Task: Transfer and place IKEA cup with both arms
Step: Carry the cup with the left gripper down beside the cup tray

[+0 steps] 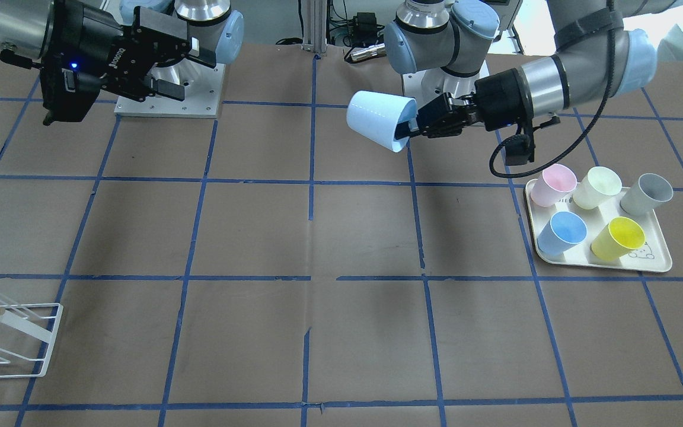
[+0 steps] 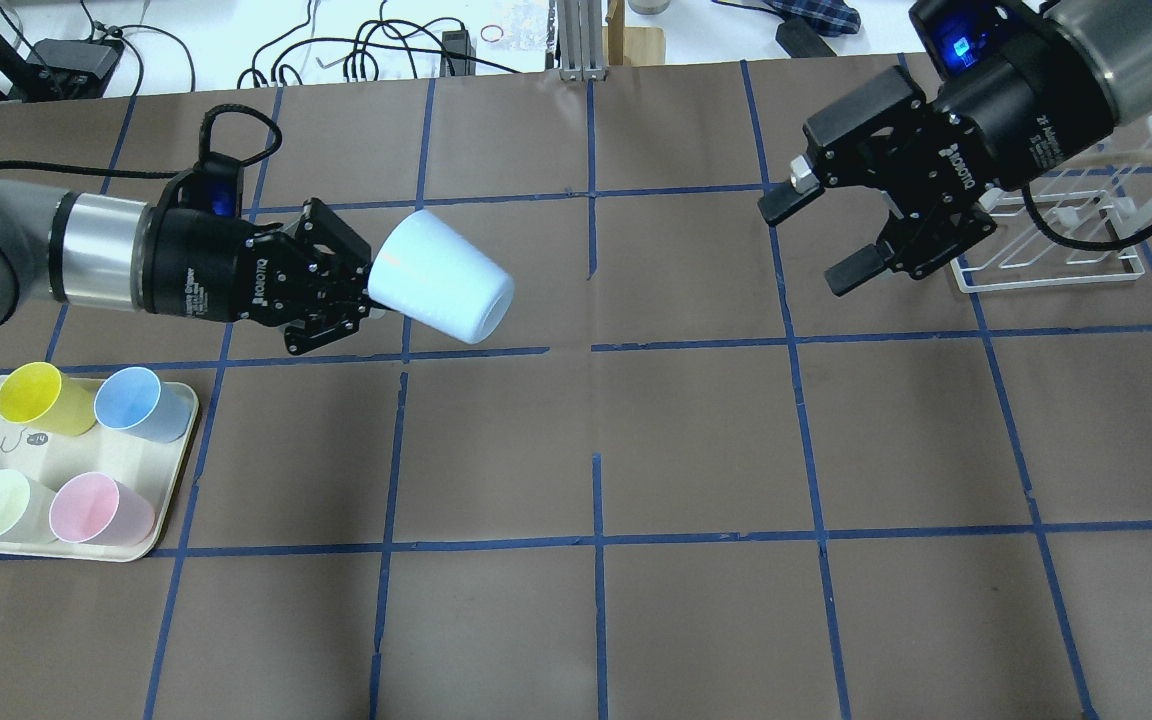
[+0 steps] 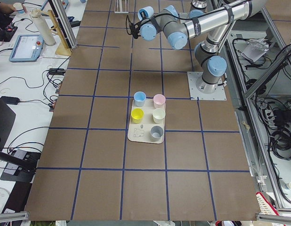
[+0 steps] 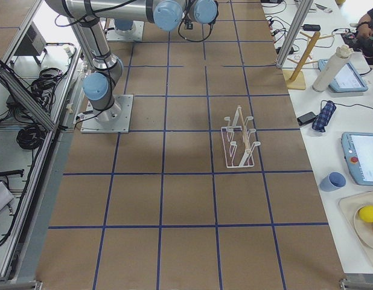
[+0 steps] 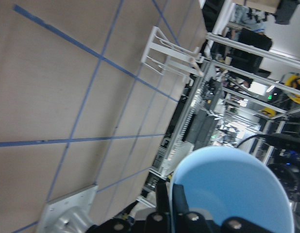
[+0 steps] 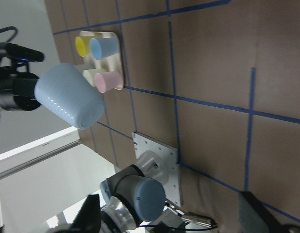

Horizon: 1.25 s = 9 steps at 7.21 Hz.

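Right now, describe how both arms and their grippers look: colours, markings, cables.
The left arm and right arm are silver-grey tubes with light-blue joint caps. The left gripper and right gripper are black, two-fingered, with white ROBOTIQ lettering. A black cable runs along the left arm; a blue light glows at each wrist.

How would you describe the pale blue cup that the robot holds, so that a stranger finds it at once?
Find the left gripper, above the brown table. It grips a pale icy-blue cup by the rim, tipped sideways in the air. Every other cup stands on the tray, and the blue cup there is deeper in colour.
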Tool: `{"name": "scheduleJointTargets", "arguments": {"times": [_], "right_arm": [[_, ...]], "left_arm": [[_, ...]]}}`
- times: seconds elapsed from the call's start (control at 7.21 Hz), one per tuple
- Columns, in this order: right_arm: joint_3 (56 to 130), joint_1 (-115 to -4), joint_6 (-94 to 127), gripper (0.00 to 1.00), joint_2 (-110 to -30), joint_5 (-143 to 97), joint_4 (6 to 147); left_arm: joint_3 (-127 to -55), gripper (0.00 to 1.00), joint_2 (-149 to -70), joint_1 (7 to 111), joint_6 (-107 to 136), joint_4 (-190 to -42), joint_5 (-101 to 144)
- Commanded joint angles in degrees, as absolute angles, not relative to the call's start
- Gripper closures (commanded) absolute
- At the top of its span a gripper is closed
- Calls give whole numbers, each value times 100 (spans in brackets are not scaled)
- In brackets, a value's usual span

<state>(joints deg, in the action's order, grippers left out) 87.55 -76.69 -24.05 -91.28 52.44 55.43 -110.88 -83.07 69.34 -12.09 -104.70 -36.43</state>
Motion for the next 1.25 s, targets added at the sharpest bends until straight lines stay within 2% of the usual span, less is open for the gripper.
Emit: {"name": "scheduleJointTargets", "arguments": {"times": [0.0,0.28,0.56,0.69,1.11], "right_arm": [[8728,-7664,-1620,0,-9298,7137,6290],[8754,-7690,-980,0,-9527,8213,6991],[8780,-7769,-484,0,-9388,8543,8038],[8789,-7917,-335,0,-9361,8760,8112],[8789,-8664,307,0,-9037,9104,8559]], "left_arm": [[-10812,100,-8401,6173,-1397,-10136,-5241],[-10426,100,-8586,6083,-1930,-9512,-6664],[-9602,100,-8849,5872,-2964,-9475,-7764],[-9337,100,-8998,5819,-3475,-9475,-7830],[-9282,100,-9674,4391,-6291,-8616,-7744]]}}
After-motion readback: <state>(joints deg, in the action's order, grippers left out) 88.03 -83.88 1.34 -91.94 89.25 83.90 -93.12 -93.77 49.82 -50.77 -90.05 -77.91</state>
